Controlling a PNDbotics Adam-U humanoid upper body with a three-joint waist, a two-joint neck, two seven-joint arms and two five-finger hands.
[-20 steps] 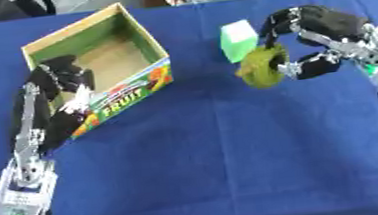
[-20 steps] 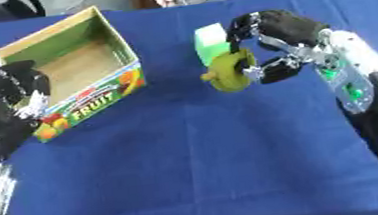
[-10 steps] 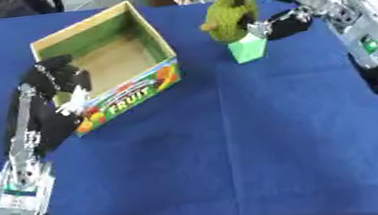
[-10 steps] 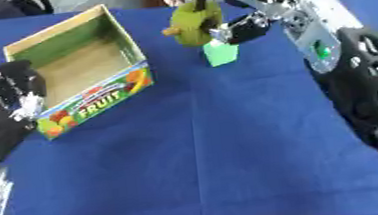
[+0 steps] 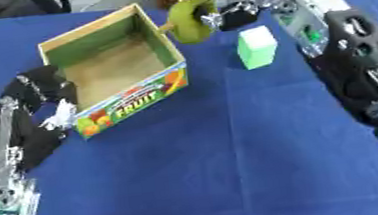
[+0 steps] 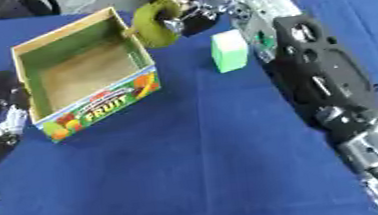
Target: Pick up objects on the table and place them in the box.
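Pinching green fruit between fingers, beside box

The box stands on the surface in the far left part, turned askew so that one corner points near and left. The left hand lies against the box's left wall, its arm running back toward the near left corner. To the right of the box, well apart from it, a block stands upright on the surface. The right hand reaches in from the near right, its arm lying along the right side. It holds a round object in the air above the box's far right corner, left of and beyond the block.
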